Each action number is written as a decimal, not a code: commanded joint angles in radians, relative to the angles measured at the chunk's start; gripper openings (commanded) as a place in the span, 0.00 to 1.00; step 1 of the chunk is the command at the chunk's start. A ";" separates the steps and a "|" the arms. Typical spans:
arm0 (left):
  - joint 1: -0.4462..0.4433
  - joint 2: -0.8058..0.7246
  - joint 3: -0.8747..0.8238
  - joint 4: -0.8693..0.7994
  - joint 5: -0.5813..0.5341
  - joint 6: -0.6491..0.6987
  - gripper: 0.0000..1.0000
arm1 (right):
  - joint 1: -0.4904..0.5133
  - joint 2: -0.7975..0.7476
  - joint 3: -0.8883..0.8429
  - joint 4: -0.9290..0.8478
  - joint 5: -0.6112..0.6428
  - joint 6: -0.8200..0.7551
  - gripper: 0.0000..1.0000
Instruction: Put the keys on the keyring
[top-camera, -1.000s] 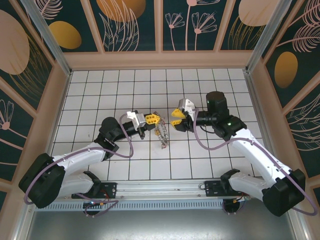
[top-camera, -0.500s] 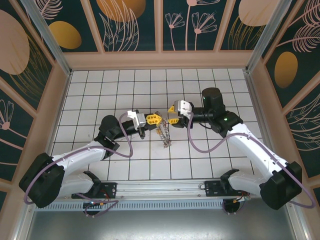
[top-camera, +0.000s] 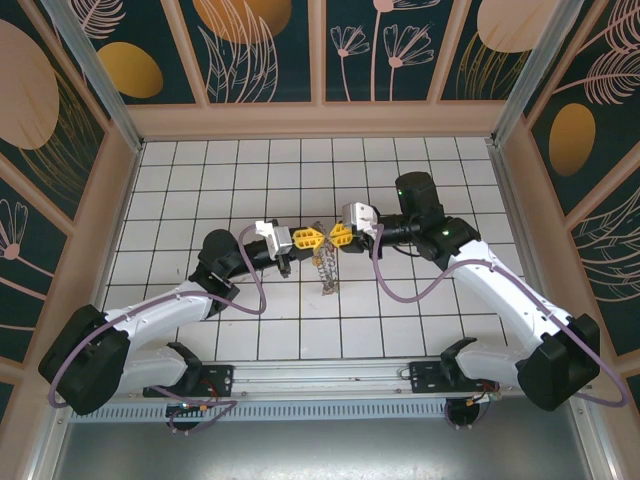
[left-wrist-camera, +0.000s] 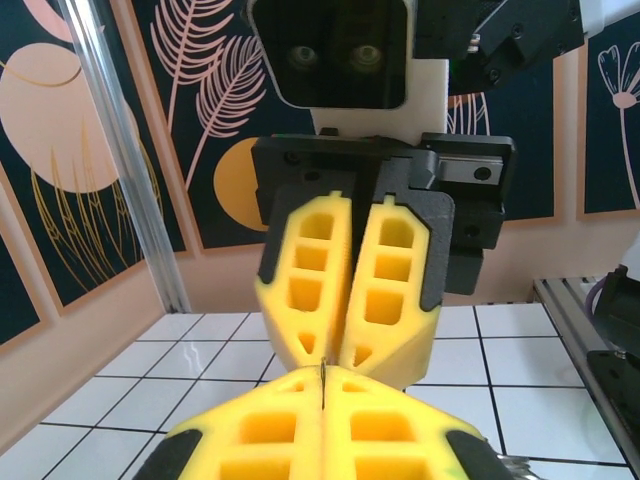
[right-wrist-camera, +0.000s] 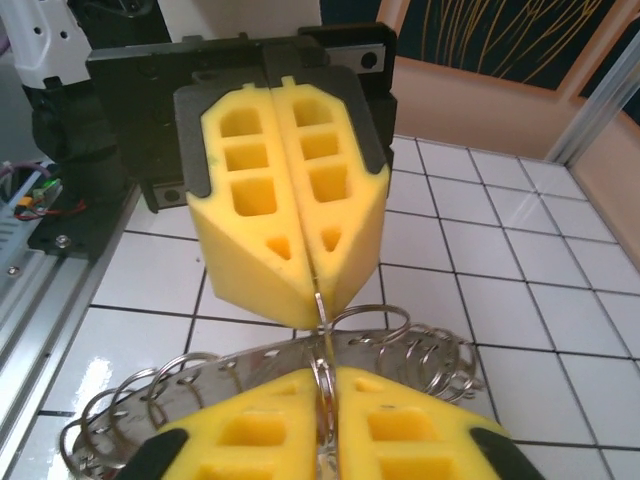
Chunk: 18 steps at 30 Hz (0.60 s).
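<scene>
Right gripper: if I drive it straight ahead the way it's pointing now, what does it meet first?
The left gripper, almost at once. It stands tip to tip with the right gripper, with just a thin loop of the keyring between them. How much gap is left is hard to judge.

Keyring (right-wrist-camera: 230, 365) shiny metal; tiles (right-wrist-camera: 497, 262) glossy white.

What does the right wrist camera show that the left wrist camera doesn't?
Right wrist view: the keyring, a grey perforated band fringed with wire rings. Left wrist view: the right arm's twin-lens wrist camera, above its yellow fingers. Both: the left hand and right hand shut, tips meeting, over white tiles with patterned walls behind.
</scene>
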<state>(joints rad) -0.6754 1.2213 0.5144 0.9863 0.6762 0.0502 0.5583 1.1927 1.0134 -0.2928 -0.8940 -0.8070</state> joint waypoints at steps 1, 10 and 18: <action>-0.006 -0.010 0.027 0.042 0.013 -0.008 0.00 | 0.006 0.000 0.030 -0.033 -0.045 -0.017 0.09; -0.006 -0.029 0.033 -0.052 -0.005 0.068 0.00 | -0.003 -0.023 0.031 -0.071 -0.071 0.028 0.00; -0.005 -0.046 0.063 -0.228 0.007 0.231 0.00 | -0.005 -0.052 0.018 -0.043 -0.096 0.093 0.00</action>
<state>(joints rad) -0.6804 1.1908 0.5488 0.8349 0.6807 0.1921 0.5533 1.1820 1.0149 -0.3492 -0.9001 -0.7467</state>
